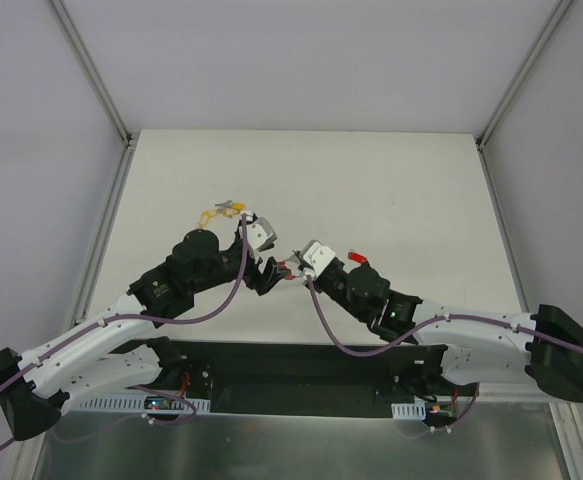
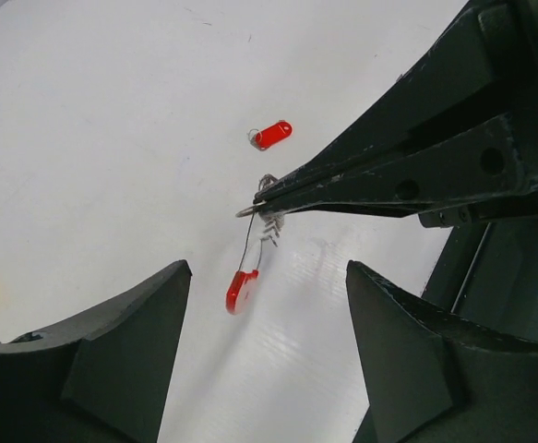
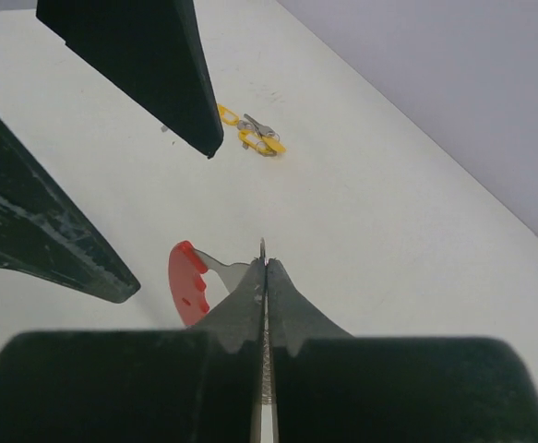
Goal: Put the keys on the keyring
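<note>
My right gripper [image 1: 295, 263] is shut on the silvery metal part of the keyring [image 3: 262, 247] and holds it above the table. The keyring's red plastic crescent [image 3: 186, 284] hangs to the left of the tips. In the left wrist view the keyring [image 2: 242, 289] dangles from the right fingers [image 2: 388, 175]. My left gripper [image 1: 270, 270] is open and empty, its jaws wide apart just short of the keyring [image 2: 267, 277]. A bunch of yellow-headed keys [image 1: 221, 210] lies on the table beyond the left arm. It also shows in the right wrist view [image 3: 255, 138]. A red-tagged key [image 2: 273, 136] lies further off.
The red-tagged key [image 1: 359, 258] lies right beside the right arm's wrist. The left fingers [image 3: 158, 65] fill the upper left of the right wrist view. The white table [image 1: 391, 190] is bounded by grey walls with metal frame rails at the back and sides.
</note>
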`<state>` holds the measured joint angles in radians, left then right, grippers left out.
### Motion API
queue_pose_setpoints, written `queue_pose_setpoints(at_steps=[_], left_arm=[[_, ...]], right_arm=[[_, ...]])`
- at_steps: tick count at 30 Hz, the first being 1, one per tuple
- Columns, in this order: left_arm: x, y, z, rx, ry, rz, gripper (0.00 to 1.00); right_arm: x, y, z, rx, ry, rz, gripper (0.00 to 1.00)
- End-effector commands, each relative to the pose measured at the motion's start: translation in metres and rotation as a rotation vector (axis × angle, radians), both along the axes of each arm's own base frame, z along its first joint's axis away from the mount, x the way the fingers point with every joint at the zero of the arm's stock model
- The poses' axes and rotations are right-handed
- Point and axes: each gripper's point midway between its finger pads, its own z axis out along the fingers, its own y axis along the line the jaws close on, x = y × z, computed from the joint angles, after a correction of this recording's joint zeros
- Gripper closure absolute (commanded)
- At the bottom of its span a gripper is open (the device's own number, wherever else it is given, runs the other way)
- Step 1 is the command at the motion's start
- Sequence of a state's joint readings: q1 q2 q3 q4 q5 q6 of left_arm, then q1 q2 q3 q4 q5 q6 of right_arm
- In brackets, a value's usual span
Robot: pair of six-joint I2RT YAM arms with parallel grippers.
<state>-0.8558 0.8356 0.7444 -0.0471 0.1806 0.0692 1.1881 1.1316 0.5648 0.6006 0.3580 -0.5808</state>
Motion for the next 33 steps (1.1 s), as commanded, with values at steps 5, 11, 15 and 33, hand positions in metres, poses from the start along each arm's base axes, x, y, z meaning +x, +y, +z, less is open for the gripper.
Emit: queue_pose_setpoints(at_steps=[5,11,15,33], left_arm=[[0.006,-0.005,0.012,-0.062,-0.05,0.002,0.32],[0.01,-0.002,0.011,-0.057,-0.058,0.024,0.36],[0.01,-0.003,0.01,-0.05,-0.062,0.018,0.36],[-0.016,-0.023,0.001,-0.019,-0.084,-0.223,0.54]], right_arm=[[-0.005,-0.008,0.04,0.18,-0.004,0.036,0.99],[-0.012,-0.011,0.038,0.176,0.03,0.105,0.99],[-0.024,-0.007,0.035,0.102,0.04,0.178,0.99],[-0.049,-0.005,0.047,0.007,0.035,0.317,0.99]])
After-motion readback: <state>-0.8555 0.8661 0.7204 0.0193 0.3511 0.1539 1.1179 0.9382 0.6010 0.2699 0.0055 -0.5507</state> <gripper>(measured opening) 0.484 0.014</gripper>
